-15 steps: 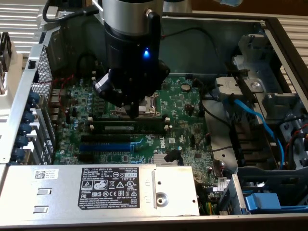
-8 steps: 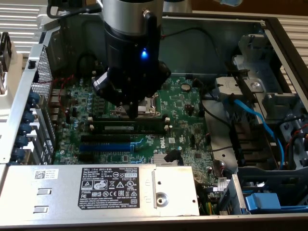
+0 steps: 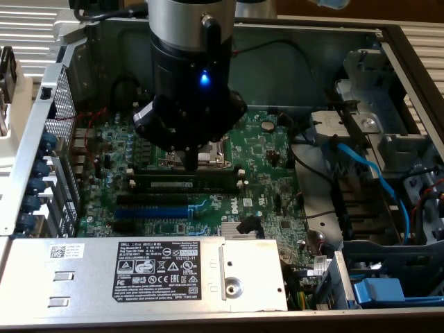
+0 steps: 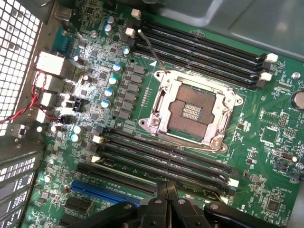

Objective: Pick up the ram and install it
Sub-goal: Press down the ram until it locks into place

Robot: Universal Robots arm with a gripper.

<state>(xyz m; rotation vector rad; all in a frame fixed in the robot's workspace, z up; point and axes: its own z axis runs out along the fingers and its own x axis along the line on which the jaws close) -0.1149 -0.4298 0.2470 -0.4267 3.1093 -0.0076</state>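
With the tool (image 3: 191,164) pressed together and its tip on what looks like the ram (image 3: 184,182), lying in the black slots (image 4: 164,159) beside the CPU socket (image 4: 192,110) mid-motherboard (image 3: 263,166), I press straight down, evenly, watching the white end latches (image 4: 233,183).

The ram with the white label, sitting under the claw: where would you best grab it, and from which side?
Probably by its long top edge, near the middle, coming straight down. The ram seems to stand on edge among the black slots, with white latches at the end, so only the top edge looks free. The claw would pinch its two flat faces.
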